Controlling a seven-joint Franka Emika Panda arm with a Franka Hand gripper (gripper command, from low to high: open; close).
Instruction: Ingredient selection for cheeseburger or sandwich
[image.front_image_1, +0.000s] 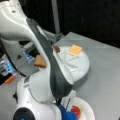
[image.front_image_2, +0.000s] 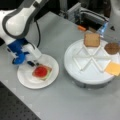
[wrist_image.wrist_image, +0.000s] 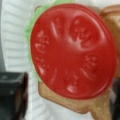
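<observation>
Wrist view: tomato disc (wrist_image.wrist_image: 73, 50) flat atop lettuce (wrist_image.wrist_image: 31, 27) and bread slice (wrist_image.wrist_image: 75, 105) on plate (image.front_image_2: 26, 78), stacked for sandwich; gripper (image.front_image_2: 32, 63) just left, finger spread unclear.

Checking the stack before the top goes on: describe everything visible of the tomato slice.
The tomato slice is a glossy red plastic-looking disc with moulded seed pockets. It lies flat on green lettuce, over a toast-brown bread slice, on the white plate. Nothing covers it. In a front view the end effector hangs just beside it at the view's left, apparently not touching.
</observation>
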